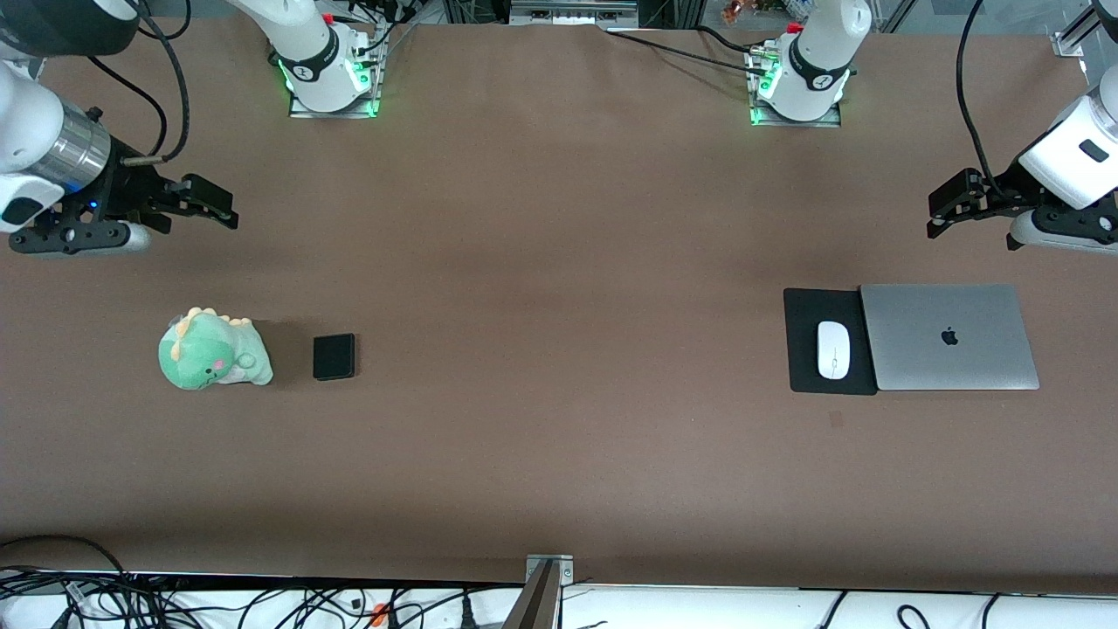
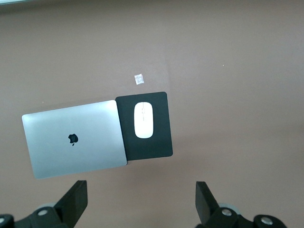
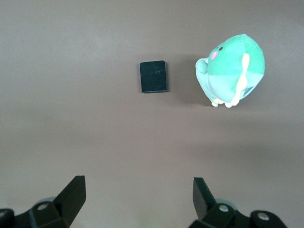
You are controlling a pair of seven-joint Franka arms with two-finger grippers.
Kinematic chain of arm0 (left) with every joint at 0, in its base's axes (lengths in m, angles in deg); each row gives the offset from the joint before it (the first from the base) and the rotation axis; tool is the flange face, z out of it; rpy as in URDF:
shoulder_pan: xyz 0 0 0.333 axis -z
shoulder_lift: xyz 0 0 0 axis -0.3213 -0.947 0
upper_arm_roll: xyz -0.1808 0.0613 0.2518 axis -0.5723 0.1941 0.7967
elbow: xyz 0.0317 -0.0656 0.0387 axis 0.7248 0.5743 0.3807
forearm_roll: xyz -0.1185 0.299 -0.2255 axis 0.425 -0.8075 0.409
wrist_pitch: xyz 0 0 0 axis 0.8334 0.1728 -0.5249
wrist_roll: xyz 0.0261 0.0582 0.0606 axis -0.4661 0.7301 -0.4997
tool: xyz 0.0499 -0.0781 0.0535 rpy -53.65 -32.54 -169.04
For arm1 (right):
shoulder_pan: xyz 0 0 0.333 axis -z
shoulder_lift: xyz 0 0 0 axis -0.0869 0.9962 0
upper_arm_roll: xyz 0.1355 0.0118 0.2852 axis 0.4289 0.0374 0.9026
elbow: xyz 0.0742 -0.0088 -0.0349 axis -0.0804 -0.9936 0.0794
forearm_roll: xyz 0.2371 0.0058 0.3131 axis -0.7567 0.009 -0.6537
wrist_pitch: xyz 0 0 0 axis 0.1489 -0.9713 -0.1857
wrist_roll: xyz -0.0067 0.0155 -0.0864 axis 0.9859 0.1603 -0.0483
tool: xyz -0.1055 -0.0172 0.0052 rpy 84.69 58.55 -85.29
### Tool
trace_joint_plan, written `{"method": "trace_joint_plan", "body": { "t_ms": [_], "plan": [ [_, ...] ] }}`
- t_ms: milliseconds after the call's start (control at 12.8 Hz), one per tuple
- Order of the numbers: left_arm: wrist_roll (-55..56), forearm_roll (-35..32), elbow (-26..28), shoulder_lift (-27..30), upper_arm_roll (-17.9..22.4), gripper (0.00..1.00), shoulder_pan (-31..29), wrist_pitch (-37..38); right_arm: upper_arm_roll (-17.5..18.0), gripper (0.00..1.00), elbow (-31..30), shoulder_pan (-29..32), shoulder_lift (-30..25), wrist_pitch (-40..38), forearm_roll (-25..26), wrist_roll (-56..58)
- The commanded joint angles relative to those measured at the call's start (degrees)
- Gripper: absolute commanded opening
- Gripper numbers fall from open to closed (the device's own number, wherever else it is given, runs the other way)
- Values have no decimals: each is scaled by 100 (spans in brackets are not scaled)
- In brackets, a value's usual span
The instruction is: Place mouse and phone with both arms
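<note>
While both claws, left claw (image 1: 936, 210) and right claw (image 1: 229, 205), hang spread, mouse (image 1: 833, 349) lies on pad (image 1: 802, 342).

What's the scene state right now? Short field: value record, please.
mouse: on the mouse pad, beside the laptop
laptop: closed, overlapping one edge of the mouse pad
phone: flat on the table, beside the green plush toy
left gripper: open, above bare table at the left arm's end
right gripper: open, above bare table at the right arm's end
held: nothing
</note>
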Motion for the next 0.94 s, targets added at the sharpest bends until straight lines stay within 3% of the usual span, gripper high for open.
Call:
{"method": "trace_joint_plan", "body": {
  "t_ms": [0,157,392,863],
  "plan": [
    [-90,-75,-71,21,10,100,1,147,27,100,-22,32,-120,-137,132,40],
    [-99,-75,-71,21,10,100,-25,183,70,100,-22,102,-156,-137,220,49],
    [-99,-75,-71,21,10,100,-34,191,404,100,-22,445,-164,-137,228,76],
    [-99,-75,-71,21,10,100,-34,191,448,100,197,367,-86,-312,491,67]
  ]
}}
